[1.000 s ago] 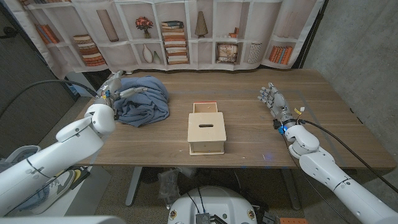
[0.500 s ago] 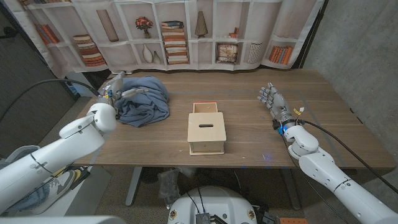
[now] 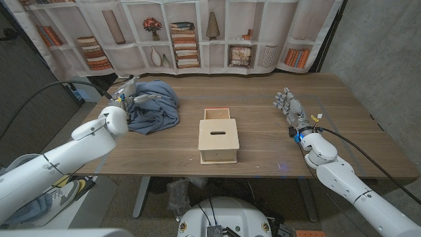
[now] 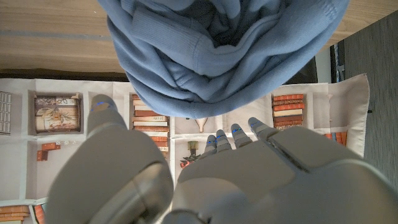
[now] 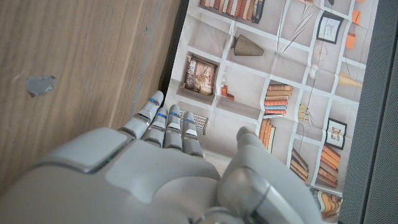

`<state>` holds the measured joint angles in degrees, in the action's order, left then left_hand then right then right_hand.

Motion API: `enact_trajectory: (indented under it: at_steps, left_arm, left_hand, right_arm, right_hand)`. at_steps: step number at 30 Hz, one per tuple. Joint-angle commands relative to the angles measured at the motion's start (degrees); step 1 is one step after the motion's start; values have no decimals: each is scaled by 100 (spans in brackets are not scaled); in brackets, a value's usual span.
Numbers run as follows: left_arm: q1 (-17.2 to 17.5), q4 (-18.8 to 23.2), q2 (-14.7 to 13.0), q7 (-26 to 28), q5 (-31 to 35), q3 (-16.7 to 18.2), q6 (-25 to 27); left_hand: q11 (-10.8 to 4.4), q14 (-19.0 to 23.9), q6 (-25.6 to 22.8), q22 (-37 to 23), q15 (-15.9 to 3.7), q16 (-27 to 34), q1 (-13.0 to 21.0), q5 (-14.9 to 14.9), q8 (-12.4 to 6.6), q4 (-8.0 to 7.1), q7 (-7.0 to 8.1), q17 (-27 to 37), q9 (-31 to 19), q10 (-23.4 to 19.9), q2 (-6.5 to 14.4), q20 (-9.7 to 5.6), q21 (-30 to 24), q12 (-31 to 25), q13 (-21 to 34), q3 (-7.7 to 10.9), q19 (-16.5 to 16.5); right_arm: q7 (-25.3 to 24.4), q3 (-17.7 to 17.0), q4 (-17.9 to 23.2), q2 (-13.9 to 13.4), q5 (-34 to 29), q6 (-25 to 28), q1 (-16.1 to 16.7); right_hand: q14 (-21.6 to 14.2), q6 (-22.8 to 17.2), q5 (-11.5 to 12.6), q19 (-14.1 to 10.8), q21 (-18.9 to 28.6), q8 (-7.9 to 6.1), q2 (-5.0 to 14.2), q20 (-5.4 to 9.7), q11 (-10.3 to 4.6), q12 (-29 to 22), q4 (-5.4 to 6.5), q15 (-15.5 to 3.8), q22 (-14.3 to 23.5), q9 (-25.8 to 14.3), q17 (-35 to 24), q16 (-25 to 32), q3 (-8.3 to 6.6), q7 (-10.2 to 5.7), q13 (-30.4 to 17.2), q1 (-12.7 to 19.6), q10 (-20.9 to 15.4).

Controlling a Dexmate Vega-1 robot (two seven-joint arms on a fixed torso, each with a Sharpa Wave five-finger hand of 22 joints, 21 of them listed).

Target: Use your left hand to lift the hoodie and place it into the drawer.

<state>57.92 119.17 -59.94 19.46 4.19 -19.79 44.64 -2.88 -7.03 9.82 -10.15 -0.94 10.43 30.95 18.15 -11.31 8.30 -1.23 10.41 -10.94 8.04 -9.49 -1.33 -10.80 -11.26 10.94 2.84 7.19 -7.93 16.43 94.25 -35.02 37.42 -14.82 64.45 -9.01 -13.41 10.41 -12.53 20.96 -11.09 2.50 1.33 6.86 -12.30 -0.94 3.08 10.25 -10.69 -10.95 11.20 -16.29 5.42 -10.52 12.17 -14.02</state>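
In the head view, a wooden table (image 3: pixel 276 141) with long plank grain fills the middle of the frame, and behind it a printed backdrop (image 3: pixel 197 36) of shelves with books and vases runs across the top, with a grey wall at the upper right. The blue hoodie (image 3: pixel 154 106) lies bunched at the table's upper left, well apart from the small wooden drawer box (image 3: pixel 218 139) at centre, whose open tray shows at its far side. The left hand (image 3: pixel 128 95) sits at the hoodie's left edge, fingers apart and clear of the cloth. The right hand (image 3: pixel 287 105) hovers at centre right above bare wood, fingers loosely spread, holding nothing. In the left wrist view, the hoodie (image 4: pixel 217 50) fills the upper middle in thick folds on the wood, and the left hand (image 4: pixel 205 180) fills the lower part, fingers (image 4: pixel 239 134) apart and short of the fabric. In the right wrist view, the right hand (image 5: pixel 168 168) lies low, fingers (image 5: pixel 165 121) slightly apart and empty, with table (image 5: pixel 74 62) at upper left and backdrop (image 5: pixel 280 81) at right.
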Motion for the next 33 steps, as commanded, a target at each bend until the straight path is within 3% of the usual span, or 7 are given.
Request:
enact_trajectory:
  at_steps: [1,22,27,33]
  left_arm:
    - [-431,-363,25,-207,60,-430,-189]
    - [-450,-662,48,-320,-181,-462,-275]
    - [-468,-755,49,-364,-265,-471,-351]
    - [-543,-891,67,-403,-292,-544,-411]
  left_hand:
    - [-28,-14,311,-9,-20,37,77,24,-23,13,29,18,-13,1,10,-8,-40,-56,11,-52,35]
    - [-10,-51,339,-9,-17,29,131,40,-12,1,23,17,-13,43,30,3,-52,-46,10,-122,13]
    - [-14,-51,357,1,-28,32,200,59,-8,5,23,15,-13,68,44,194,-117,-41,9,-165,-200]
    - [-9,-55,356,6,-25,31,231,67,-9,7,27,14,-14,77,45,228,-116,-40,9,-186,-228]
  right_arm:
    - [-105,72,72,9,-84,147,-84]
    - [-102,182,-29,105,-129,169,-195]
    - [-107,193,-37,112,-134,180,-215]
    - [-110,198,-26,112,-139,180,-218]
  right_hand:
    - [-14,-9,24,-51,-14,-4,16,-19,10,11,-30,24,32,-8,-16,1,2,25,-13,-27,24]
    - [-15,-10,24,-47,-45,-6,15,-35,17,9,-41,30,33,-8,-15,0,9,21,-14,-30,15]
    - [-14,-10,24,-49,-52,-6,16,-39,7,9,-43,34,33,-8,-15,-1,10,20,-14,-30,14]
    - [-12,-9,24,-55,-59,-6,17,-41,3,11,-45,31,34,-8,-15,-2,12,21,-14,-33,17]
